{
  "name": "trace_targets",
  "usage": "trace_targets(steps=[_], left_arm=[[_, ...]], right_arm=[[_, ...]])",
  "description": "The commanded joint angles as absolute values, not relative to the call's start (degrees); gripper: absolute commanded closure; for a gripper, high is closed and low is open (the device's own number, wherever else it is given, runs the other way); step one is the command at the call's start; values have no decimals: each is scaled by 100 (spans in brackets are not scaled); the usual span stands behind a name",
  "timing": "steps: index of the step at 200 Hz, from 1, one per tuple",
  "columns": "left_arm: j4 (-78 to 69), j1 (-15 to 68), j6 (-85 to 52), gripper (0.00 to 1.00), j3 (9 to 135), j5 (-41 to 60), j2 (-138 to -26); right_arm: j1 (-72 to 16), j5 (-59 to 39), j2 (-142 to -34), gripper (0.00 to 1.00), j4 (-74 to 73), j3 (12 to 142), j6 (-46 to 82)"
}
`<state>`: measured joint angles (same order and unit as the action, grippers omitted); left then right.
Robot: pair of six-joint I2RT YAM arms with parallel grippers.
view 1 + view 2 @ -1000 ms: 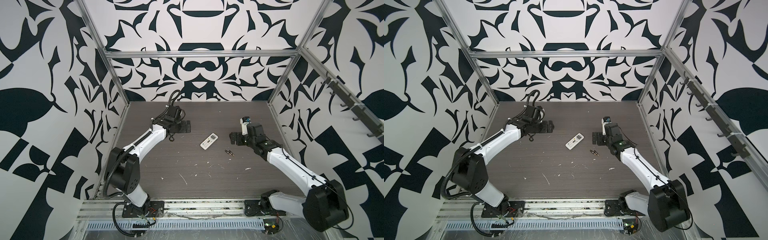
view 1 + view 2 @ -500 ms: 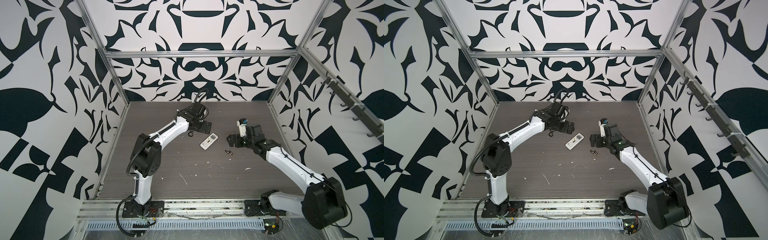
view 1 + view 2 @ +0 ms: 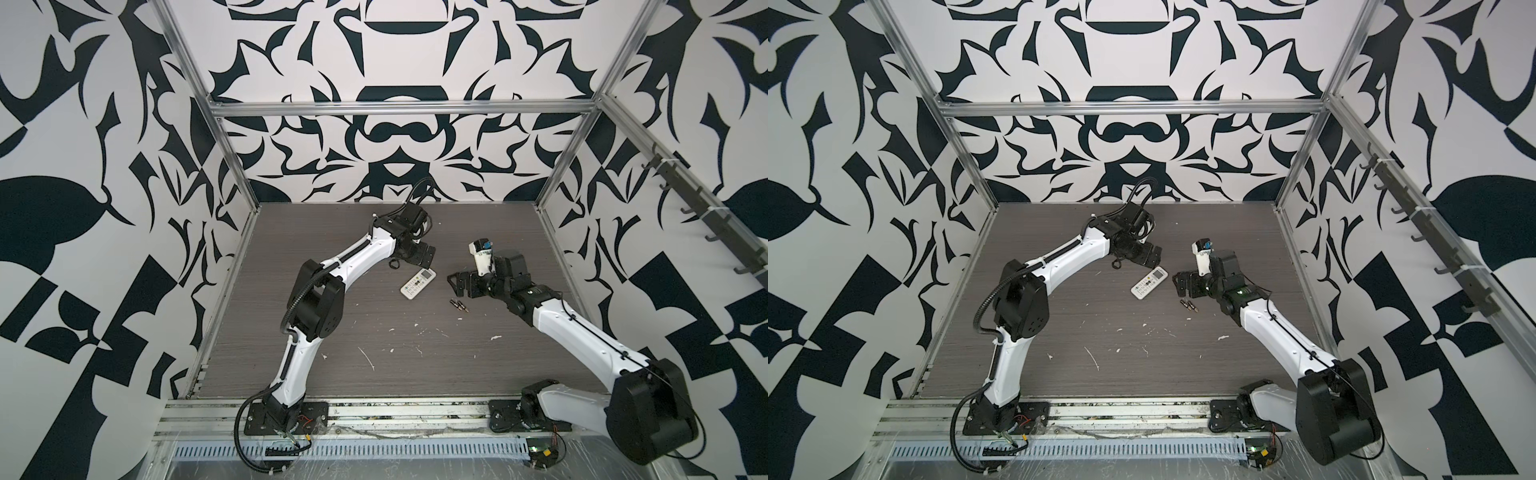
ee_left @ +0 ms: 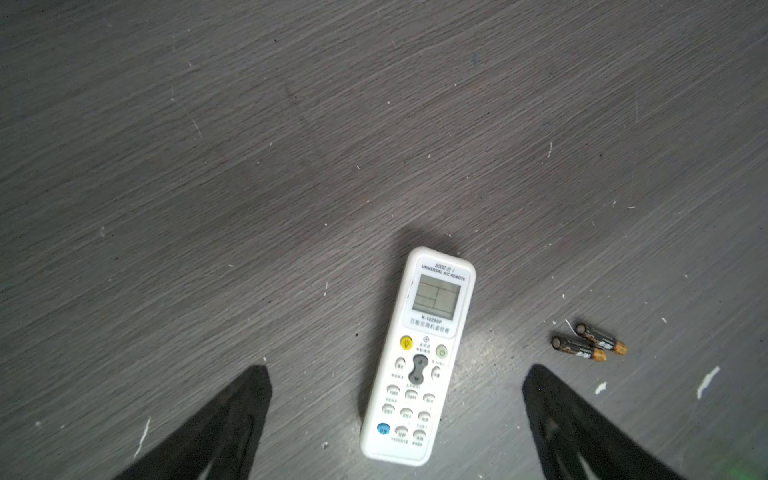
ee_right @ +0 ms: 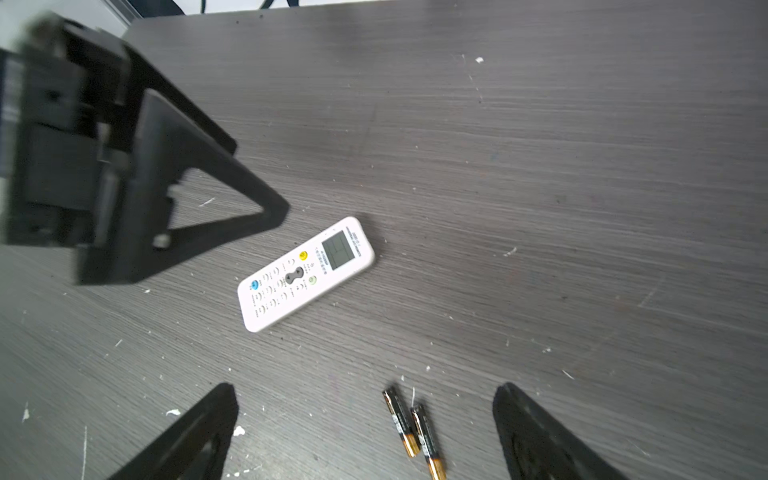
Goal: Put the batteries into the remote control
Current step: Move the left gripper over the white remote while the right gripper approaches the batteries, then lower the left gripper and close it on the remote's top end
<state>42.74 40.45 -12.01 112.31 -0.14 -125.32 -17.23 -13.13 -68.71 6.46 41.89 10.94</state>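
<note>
The remote [image 3: 418, 284] lies face up mid-frame in both top views, long axis lower left to upper right, screen end upper right, the left gripper's [image 4: 397, 374] spread jaws in the air beyond it. The batteries [image 3: 458, 305], just lower right of it, lie on the table below and in front of the right gripper's [image 5: 365, 390] spread jaws.

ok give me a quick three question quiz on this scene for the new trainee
1. True or false: the remote control lies with its buttons facing up.
2. Where are the two batteries? A) inside the remote control B) side by side on the table, beside the remote control C) stacked on its screen
3. Fill in: the left gripper and the right gripper are both ____ and hold nothing.
Key: 1 true; 2 B; 3 open.
</note>
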Motion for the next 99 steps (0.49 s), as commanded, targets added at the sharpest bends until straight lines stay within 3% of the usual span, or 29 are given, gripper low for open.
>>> trace_targets(steps=[1, 99], left_arm=[[4641, 4061, -1160, 0, 11484, -132, -12810], [4751, 4181, -1216, 8, 11870, 57, -13383]], right_arm=[[-1710, -1483, -6903, 0, 278, 4182, 1055], [-1637, -1314, -7027, 1, 266, 3922, 1402]])
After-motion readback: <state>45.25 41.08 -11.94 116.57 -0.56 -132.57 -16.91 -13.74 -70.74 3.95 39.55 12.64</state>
